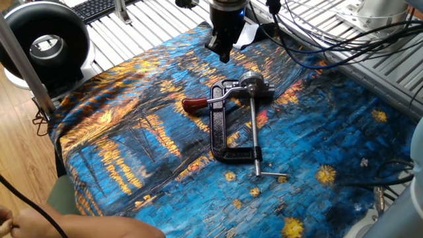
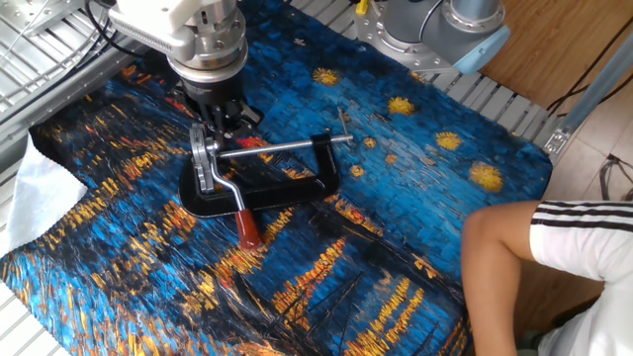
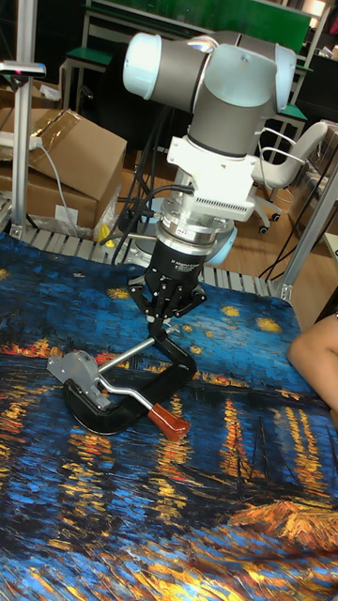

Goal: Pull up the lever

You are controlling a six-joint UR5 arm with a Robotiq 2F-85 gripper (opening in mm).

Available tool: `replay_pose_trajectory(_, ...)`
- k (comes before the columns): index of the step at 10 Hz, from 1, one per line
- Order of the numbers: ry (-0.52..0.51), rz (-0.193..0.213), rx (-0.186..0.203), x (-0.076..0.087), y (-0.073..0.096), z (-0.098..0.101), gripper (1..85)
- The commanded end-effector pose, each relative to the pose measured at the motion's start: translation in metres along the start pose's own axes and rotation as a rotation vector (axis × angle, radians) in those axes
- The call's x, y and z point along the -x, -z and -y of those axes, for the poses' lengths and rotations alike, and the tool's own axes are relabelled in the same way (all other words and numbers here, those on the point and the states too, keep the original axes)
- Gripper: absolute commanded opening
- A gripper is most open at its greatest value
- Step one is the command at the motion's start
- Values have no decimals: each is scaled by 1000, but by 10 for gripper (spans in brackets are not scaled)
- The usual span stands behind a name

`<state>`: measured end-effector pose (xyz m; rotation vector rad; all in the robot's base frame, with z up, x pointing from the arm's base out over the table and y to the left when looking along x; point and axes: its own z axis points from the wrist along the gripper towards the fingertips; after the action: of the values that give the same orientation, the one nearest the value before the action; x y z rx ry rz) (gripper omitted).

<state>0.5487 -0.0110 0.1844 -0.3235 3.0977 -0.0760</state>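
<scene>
The lever [image 1: 210,100] lies flat on the painted cloth. It is a thin silver arm with a dark red sleeve [image 1: 195,104] at its free end, joined to a round silver hub [image 1: 251,84] on the black C-clamp [image 1: 218,132]. The lever [image 2: 229,198] and the lever [image 3: 131,396] show low and flat in the other views too. My gripper [image 1: 224,55] hovers above the cloth just beyond the hub end, clear of the clamp. Its fingers come together to a point with nothing between them, as seen on the gripper [image 3: 160,325] and the gripper [image 2: 226,121].
The clamp's long screw rod [image 1: 253,132] runs toward the near edge. A black round device [image 1: 43,41] stands at the back left, cables [image 1: 310,39] at the back right. A person's arm [image 2: 534,257] is beside the table. The cloth's corner is folded over, showing its white underside.
</scene>
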Motion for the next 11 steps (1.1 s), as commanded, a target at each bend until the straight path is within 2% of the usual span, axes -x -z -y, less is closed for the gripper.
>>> replay_pose_trajectory(1, 90, 34, -7, 9, 1, 2, 10)
replay_pose_trajectory(4, 217, 21, 40, 4, 1, -10, 10)
replay_pose_trajectory(6, 223, 30, 46, 6, 1, -12, 10)
replay_pose_trajectory(7, 231, 31, 28, 7, 1, -8, 10)
replay_pose_trajectory(8, 234, 22, 30, 4, 1, -8, 10)
replay_pose_trajectory(9, 243, 13, 38, -2, 6, -7, 10)
replay_pose_trajectory(11, 268, 7, 41, -33, 30, 8, 10)
